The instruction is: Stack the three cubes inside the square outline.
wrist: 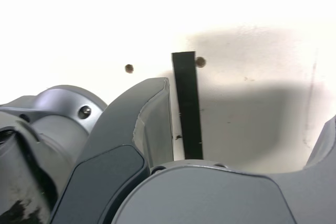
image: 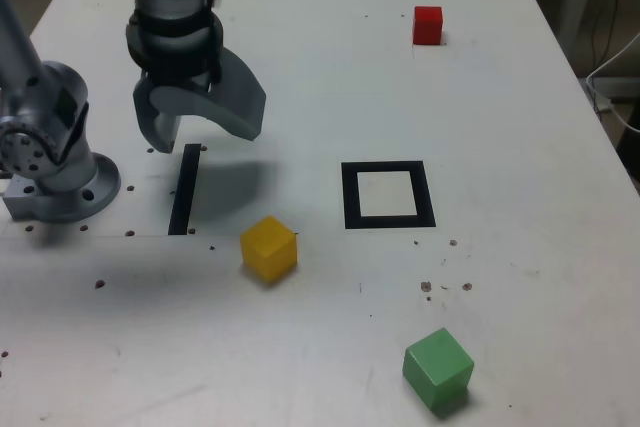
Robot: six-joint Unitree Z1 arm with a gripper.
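**Three cubes scattered, outline vacant, gripper spread above the black strip**

Nearest the exterior camera, the green cube [image: 438,368] sits on the white table [image: 300,347], at the exterior view's right, turned at an angle to the table edge. Farther in and to the left, the yellow cube [image: 268,247] rests on the table, also skewed, just near of the end of a narrow black strip [image: 185,190].

At mid-depth, the square outline [image: 388,194] lies flat, right of the yellow cube and well apart from it; its white centre holds nothing. Small dark specks mark the table on its near side.

Level with the outline, at the exterior view's left, the arm's round base [image: 60,172] stands on the table. The gripper [image: 200,122] hangs over the far end of the strip, fingers spread wide and grasping nothing. The wrist view confirms this: the strip [wrist: 187,103] shows in the gap beside one dark finger [wrist: 152,124], with bare table around it.

Farthest, the red cube [image: 428,25] stands alone at the far right, well apart from everything else.
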